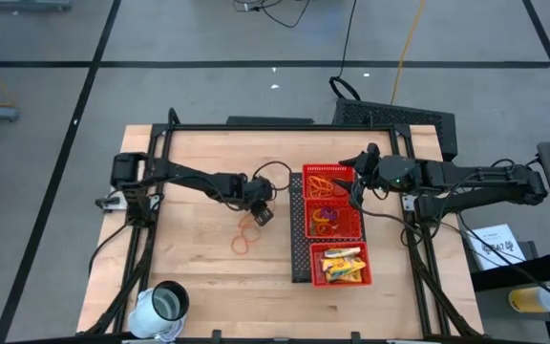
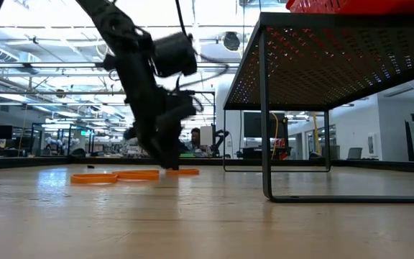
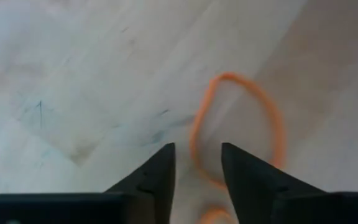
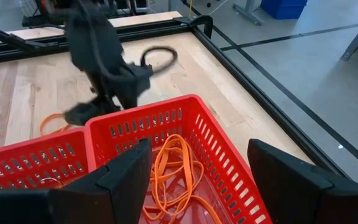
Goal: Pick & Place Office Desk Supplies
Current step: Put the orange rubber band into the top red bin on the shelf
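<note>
We see the left end effector (image 1: 259, 212) low over the middle of the desk (image 1: 199, 162), its fingers (image 3: 157, 171) parted a little and holding nothing, one on each side of the near end of an orange rubber band (image 3: 238, 127) lying flat on the wood. We judge that it is placed this way to close on that strand. More loose bands (image 1: 245, 235) lie just beside it, toward the desk's front edge. The right end effector (image 1: 354, 194) hangs partly open and empty over the red tray (image 1: 301, 225) by the desk's right edge, above the end compartment that already holds rubber bands (image 4: 176, 168). We take it to be waiting. The yellow packets (image 1: 344, 265) sit in the tray's front compartment.
</note>
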